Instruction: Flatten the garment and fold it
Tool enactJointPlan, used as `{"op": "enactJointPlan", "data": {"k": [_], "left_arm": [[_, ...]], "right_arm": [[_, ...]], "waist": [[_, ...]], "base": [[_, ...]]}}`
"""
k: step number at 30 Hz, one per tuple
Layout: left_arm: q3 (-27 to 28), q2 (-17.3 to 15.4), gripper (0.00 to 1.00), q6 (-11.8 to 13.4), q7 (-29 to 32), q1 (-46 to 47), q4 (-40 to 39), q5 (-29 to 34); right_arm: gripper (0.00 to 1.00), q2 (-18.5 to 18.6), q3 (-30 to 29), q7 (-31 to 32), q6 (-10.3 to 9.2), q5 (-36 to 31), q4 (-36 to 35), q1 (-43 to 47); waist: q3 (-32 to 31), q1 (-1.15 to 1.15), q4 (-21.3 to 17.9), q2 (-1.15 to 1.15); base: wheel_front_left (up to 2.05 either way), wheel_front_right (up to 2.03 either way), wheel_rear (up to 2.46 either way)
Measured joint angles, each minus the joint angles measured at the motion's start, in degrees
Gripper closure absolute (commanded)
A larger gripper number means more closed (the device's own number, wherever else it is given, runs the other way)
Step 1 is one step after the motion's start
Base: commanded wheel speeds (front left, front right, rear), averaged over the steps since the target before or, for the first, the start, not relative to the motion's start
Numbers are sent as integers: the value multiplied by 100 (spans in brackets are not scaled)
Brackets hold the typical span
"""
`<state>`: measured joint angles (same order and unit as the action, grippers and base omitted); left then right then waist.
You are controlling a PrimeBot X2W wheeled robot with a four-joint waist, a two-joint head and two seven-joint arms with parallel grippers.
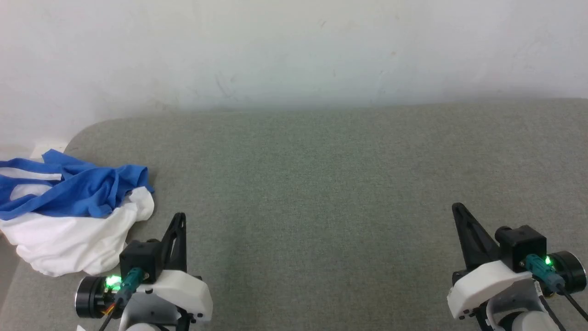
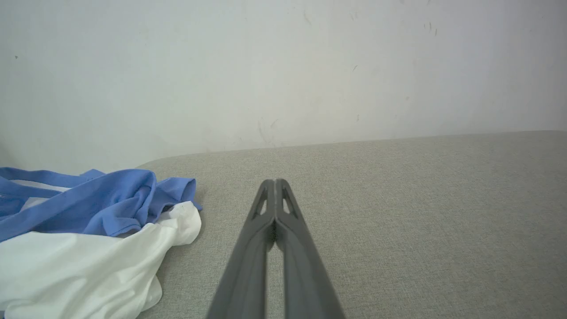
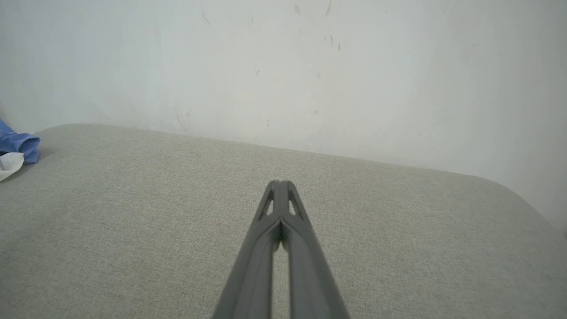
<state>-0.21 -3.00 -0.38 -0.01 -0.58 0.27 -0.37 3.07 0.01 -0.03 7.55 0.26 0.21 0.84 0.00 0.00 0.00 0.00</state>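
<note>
The garment [image 1: 69, 211] lies crumpled in a heap at the left edge of the grey fabric surface [image 1: 321, 184], blue sleeves bunched on top of the white body. Part of it hangs over the left edge. My left gripper [image 1: 180, 216] sits just right of the heap, shut and empty, fingertips pressed together [image 2: 275, 181]; the garment [image 2: 88, 230] lies apart to its left. My right gripper [image 1: 456, 207] rests far to the right, also shut with nothing in it [image 3: 281, 182]. A small corner of the garment [image 3: 15, 148] shows at the far left of the right wrist view.
A pale wall [image 1: 294, 50] rises directly behind the grey surface. The surface has a rounded back-left corner [image 1: 87, 128] and a rounded right corner [image 3: 509, 186]. Bare grey fabric stretches between the two grippers.
</note>
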Motion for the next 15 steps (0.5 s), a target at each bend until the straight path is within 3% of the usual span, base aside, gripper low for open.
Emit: {"op": "enactJointPlan", "data": {"k": [8, 9, 15], "left_arm": [[0, 0, 100, 0, 0, 0, 0, 0], [-2, -1, 0, -1, 0, -1, 2, -1], [-24, -1, 0, -1, -2, -1, 22, -2]], "right_arm": [[100, 0, -1, 0, 0, 0, 0, 0], [0, 1, 0, 0, 0, 1, 2, 3], [0, 2, -2, -1, 0, 3, 13, 7]], "waist": [[0, 0, 0, 0], [0, 0, 0, 0], [1, 0, 1, 0]], "base": [[0, 0, 0], [0, 0, 0], [0, 0, 0]]}}
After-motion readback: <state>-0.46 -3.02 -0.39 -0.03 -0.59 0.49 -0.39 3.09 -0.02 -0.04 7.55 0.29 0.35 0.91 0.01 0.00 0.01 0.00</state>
